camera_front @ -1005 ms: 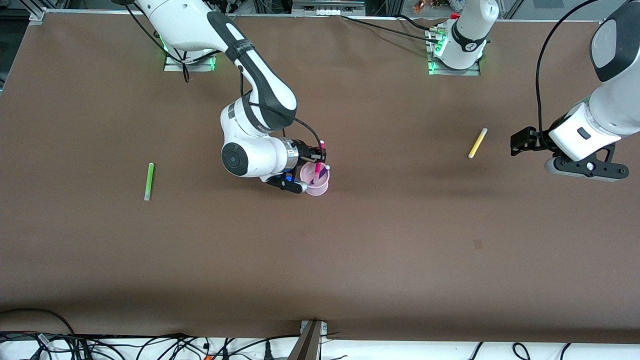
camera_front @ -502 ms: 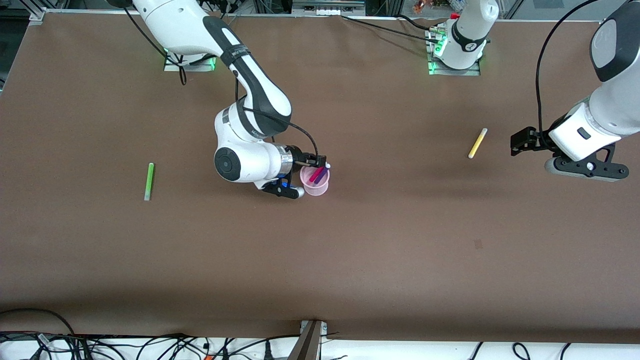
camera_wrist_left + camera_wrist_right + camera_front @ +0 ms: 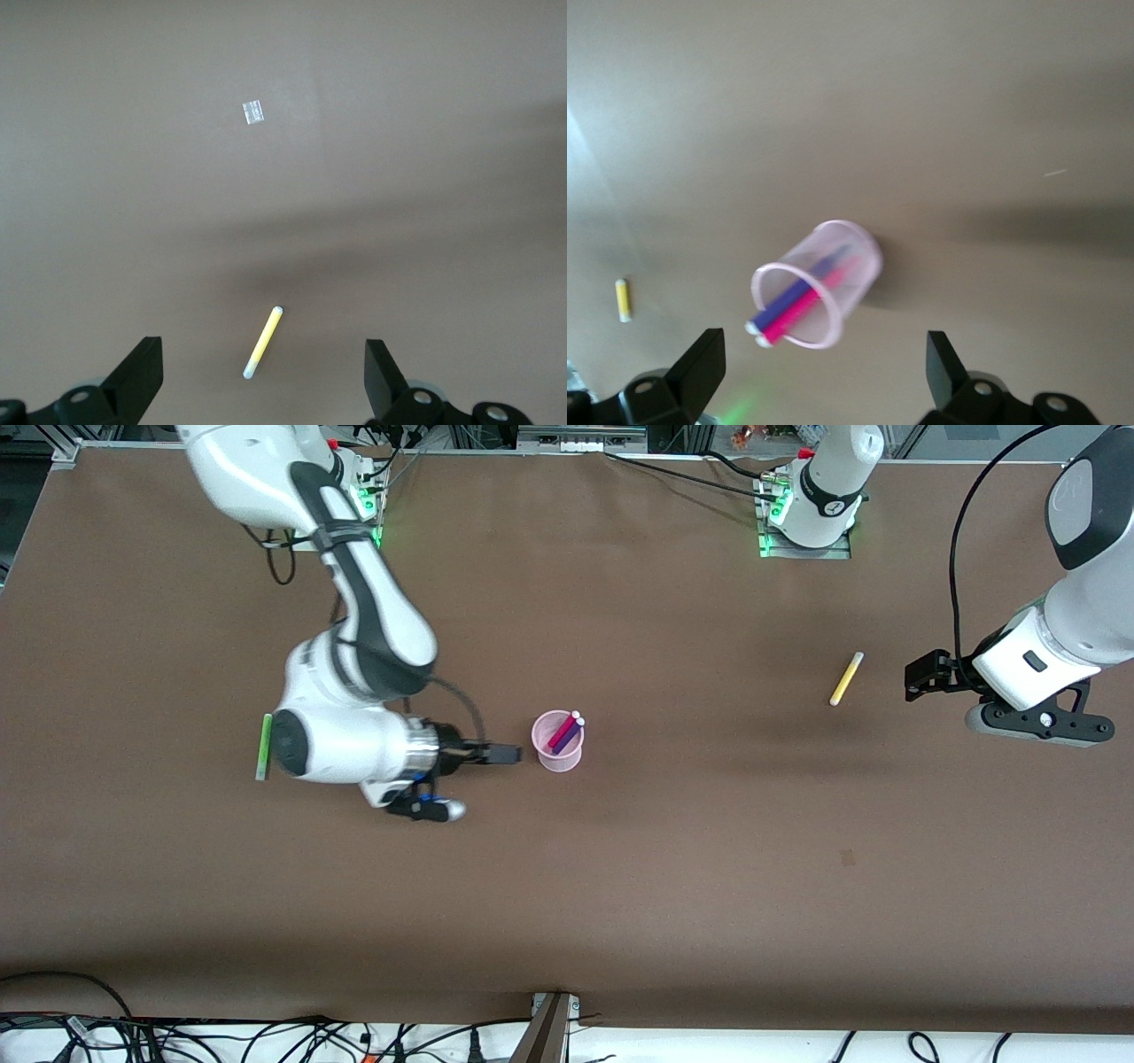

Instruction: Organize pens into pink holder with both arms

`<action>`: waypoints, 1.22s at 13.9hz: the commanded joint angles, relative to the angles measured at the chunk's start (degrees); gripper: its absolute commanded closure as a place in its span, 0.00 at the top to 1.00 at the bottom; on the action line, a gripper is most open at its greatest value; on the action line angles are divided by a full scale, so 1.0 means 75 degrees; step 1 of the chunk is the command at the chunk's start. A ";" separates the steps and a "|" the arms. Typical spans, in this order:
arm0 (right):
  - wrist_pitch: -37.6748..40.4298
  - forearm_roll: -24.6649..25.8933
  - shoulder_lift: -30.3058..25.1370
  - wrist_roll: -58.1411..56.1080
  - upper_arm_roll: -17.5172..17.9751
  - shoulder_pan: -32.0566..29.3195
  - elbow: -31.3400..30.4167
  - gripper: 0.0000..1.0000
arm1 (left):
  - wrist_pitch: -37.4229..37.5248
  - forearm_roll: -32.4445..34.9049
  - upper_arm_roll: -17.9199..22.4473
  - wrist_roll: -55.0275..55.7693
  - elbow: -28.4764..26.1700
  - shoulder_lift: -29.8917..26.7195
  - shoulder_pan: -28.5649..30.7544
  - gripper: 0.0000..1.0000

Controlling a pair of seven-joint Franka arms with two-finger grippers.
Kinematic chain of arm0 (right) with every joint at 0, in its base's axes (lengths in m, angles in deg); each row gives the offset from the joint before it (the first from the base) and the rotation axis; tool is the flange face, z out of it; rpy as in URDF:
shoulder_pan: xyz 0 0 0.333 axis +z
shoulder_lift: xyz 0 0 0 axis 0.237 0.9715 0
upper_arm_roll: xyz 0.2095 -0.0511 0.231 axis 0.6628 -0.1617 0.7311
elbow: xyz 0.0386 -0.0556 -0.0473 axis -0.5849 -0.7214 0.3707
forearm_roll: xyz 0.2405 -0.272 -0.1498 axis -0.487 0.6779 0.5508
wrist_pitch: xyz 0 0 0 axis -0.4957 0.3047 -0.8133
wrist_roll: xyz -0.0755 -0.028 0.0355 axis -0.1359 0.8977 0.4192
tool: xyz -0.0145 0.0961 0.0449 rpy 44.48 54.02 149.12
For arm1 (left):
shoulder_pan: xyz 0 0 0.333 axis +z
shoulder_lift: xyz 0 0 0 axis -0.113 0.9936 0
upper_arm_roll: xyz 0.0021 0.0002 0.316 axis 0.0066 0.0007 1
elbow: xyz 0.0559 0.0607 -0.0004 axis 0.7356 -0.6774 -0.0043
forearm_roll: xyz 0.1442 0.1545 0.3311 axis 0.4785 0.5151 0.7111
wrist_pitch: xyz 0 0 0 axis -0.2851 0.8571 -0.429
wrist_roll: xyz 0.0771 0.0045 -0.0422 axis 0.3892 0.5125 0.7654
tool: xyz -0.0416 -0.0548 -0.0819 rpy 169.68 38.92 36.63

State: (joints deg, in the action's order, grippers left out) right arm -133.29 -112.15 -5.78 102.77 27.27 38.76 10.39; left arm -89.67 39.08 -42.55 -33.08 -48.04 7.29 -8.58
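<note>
The pink holder (image 3: 557,741) stands upright mid-table with the magenta pen (image 3: 562,732) and the purple pen (image 3: 569,738) leaning inside it. It shows with both pens in the right wrist view (image 3: 819,283). My right gripper (image 3: 507,755) is open and empty, over the table just beside the holder, toward the right arm's end (image 3: 824,363). The green pen (image 3: 264,746) lies by the right arm's elbow, partly hidden. The yellow pen (image 3: 846,678) lies toward the left arm's end. My left gripper (image 3: 921,675) is open and hovers beside the yellow pen (image 3: 263,342), which lies on the table well below its fingers (image 3: 142,372).
A small pale mark (image 3: 254,112) sits on the brown table cover. Cables and a metal bracket (image 3: 551,1027) line the table edge nearest the front camera. The arms' bases (image 3: 802,522) stand along the edge farthest from it.
My right gripper let go of the magenta pen, which now rests in the holder, and drew back toward the right arm's end. The left arm has not moved.
</note>
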 commanded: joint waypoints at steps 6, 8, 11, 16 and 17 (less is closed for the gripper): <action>0.1346 0.3528 -0.2489 0.0005 -0.0616 0.0023 -0.0568 1.00 | 0.0063 0.0120 -0.0022 -0.0070 0.0041 -0.0003 0.0021 1.00; 0.1708 0.3717 -0.3088 -0.0883 -0.1108 0.0023 -0.0861 1.00 | 0.0063 0.0120 -0.0022 -0.0070 0.0030 -0.0003 0.0021 1.00; 0.1757 0.4150 -0.3710 -0.1379 -0.1508 0.0023 -0.1318 1.00 | 0.0052 0.0120 -0.0022 -0.0070 0.0030 0.0009 0.0021 1.00; 0.1839 0.4292 -0.3782 -0.1474 -0.1720 -0.0036 -0.1074 1.00 | 0.0040 0.0120 -0.0022 -0.0070 0.0018 0.0009 0.0021 1.00; 0.1851 0.4292 -0.3782 -0.1462 -0.1720 -0.0024 -0.1073 1.00 | 0.0040 0.0120 -0.0022 -0.0070 0.0018 0.0009 0.0021 1.00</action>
